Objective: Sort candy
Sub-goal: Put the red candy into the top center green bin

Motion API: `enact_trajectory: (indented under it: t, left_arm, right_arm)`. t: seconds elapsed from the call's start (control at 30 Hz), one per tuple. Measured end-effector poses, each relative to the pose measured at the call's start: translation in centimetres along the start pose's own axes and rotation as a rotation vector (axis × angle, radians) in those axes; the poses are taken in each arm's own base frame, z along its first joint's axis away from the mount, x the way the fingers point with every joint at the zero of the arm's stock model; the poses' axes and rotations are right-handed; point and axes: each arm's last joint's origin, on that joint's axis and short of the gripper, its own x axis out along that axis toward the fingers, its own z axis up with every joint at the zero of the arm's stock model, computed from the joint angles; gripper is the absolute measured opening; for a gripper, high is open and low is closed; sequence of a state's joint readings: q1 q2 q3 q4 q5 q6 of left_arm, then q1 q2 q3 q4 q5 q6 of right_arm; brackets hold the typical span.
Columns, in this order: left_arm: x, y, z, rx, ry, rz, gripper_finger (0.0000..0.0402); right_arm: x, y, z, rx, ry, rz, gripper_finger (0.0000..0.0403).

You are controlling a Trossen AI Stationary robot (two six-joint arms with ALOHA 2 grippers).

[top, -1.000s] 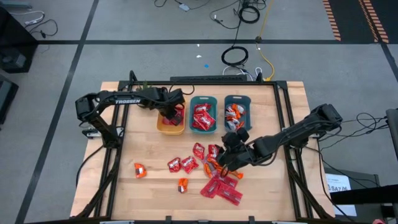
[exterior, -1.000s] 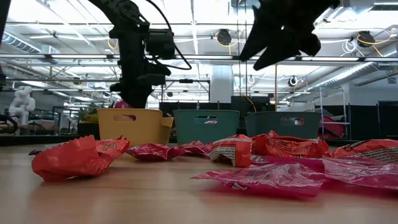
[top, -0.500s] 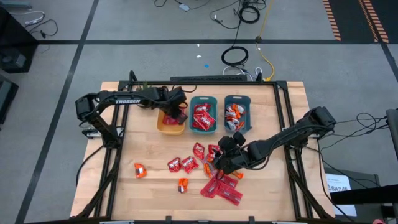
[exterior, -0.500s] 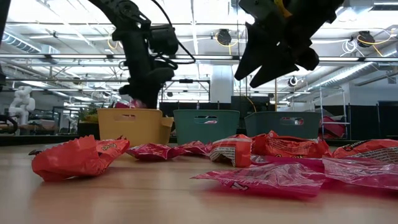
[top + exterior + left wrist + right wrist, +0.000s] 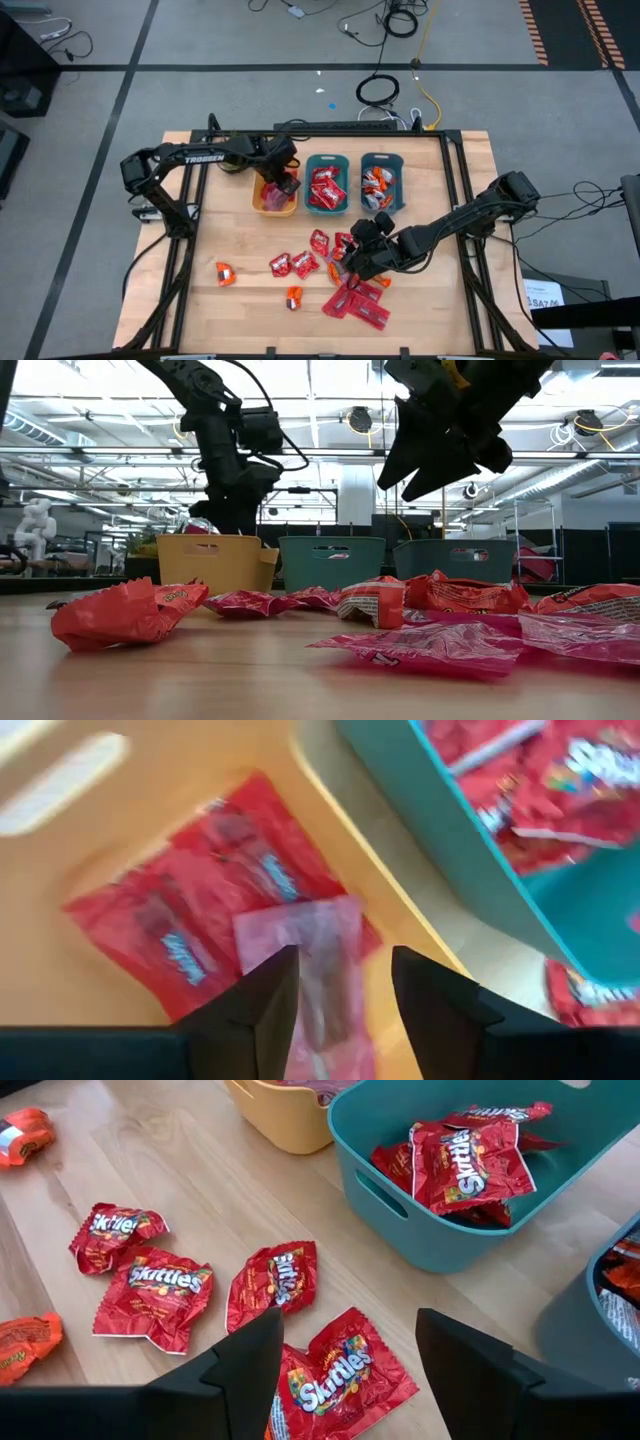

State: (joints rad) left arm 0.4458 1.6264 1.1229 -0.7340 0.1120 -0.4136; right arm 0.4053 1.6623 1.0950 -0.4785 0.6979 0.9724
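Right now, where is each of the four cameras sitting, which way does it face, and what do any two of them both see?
High view: above the table, looking straight down; both arms show, left gripper over the yellow bin, right gripper over loose candy.
Low view: table height, looking level at the bins and room; both arms enter from above.
Left wrist view: looks down into the yellow bin, a pink packet between its open fingers.
Right wrist view: looks over Skittles packets and the teal bin; fingers open.
Shared: the yellow bin shows in all four.
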Motion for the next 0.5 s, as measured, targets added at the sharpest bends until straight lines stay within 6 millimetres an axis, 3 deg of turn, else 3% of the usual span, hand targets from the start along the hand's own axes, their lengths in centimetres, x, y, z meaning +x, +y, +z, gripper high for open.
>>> enact_trajectory:
  t: [0.2, 0.37, 0.5]
  left_arm:
    - [-1.8, -0.3, -0.4, 0.013, -0.04, -0.031, 0.0179]
    - [-6.1, -0.9, -1.3, 0.091, -0.172, -0.091, 0.0179]
    - [-10.0, -1.7, -3.0, 0.217, -0.291, -0.149, 0.0179]
  right_arm:
    - [0.2, -0.1, 0.2, -0.058, 0.023, 0.014, 0.0222]
    - [1.6, -0.5, 0.9, -0.001, 0.116, 0.067, 0.0222]
    - [3.8, -1.1, 1.1, 0.028, 0.174, 0.052, 0.0222]
